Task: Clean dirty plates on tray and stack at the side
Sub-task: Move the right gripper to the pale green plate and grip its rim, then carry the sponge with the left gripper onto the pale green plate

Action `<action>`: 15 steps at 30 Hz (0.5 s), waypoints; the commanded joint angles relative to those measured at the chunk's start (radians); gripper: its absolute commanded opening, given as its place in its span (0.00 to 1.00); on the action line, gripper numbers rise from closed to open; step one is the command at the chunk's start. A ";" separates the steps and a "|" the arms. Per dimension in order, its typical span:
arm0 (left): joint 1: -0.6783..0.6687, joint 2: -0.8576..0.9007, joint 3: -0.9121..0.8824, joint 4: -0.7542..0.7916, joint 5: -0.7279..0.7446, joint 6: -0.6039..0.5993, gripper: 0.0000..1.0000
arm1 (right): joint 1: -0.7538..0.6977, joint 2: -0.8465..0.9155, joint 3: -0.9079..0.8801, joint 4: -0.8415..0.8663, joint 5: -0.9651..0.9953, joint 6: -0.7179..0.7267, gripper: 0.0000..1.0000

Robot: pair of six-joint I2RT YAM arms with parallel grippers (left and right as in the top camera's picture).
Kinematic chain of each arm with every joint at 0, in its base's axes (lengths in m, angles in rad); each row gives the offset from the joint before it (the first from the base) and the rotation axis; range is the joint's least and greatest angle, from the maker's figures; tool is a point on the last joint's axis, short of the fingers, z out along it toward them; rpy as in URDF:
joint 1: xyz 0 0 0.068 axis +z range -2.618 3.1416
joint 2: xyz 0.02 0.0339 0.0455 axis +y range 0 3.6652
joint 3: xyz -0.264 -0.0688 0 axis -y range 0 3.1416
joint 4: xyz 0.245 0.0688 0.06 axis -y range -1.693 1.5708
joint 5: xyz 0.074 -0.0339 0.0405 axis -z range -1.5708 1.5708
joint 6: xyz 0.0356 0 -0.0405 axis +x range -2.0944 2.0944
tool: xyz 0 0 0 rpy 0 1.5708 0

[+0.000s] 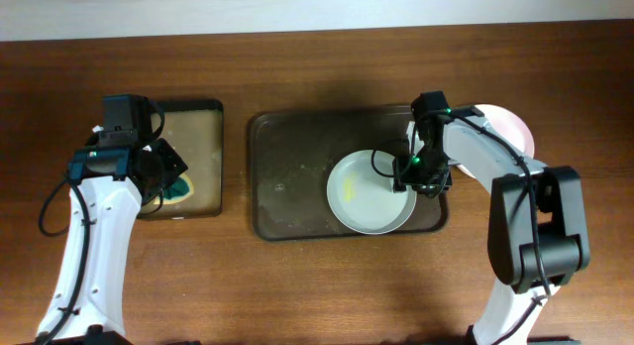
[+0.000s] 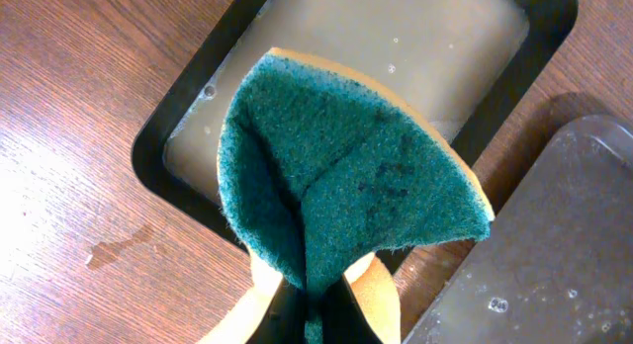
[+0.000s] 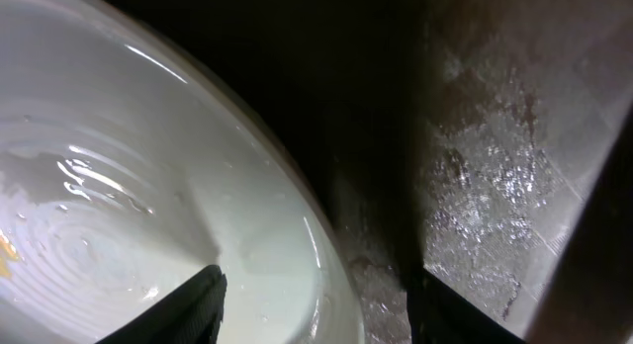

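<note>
One white plate with a small yellow smear lies in the right half of the dark brown tray. My right gripper is open and straddles the plate's right rim. In the right wrist view one finger is over the wet plate, the other over the tray floor, with the gripper around the rim. A second pale plate lies on the table right of the tray, partly behind the right arm. My left gripper is shut on a green and yellow sponge.
A smaller black tray with tan soapy water inside stands at the left, under the sponge. The brown tray's wet corner shows next to it. The wooden table surrounds both trays.
</note>
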 commanded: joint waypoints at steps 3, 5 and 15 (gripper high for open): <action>0.006 -0.002 -0.002 0.005 0.020 0.014 0.00 | 0.011 0.018 -0.062 0.035 -0.052 0.014 0.34; 0.006 -0.002 -0.002 0.006 0.045 0.022 0.00 | 0.011 0.018 -0.063 0.039 -0.090 0.015 0.06; -0.152 -0.002 -0.002 0.040 0.180 0.103 0.00 | 0.077 0.018 -0.063 0.130 -0.111 0.117 0.04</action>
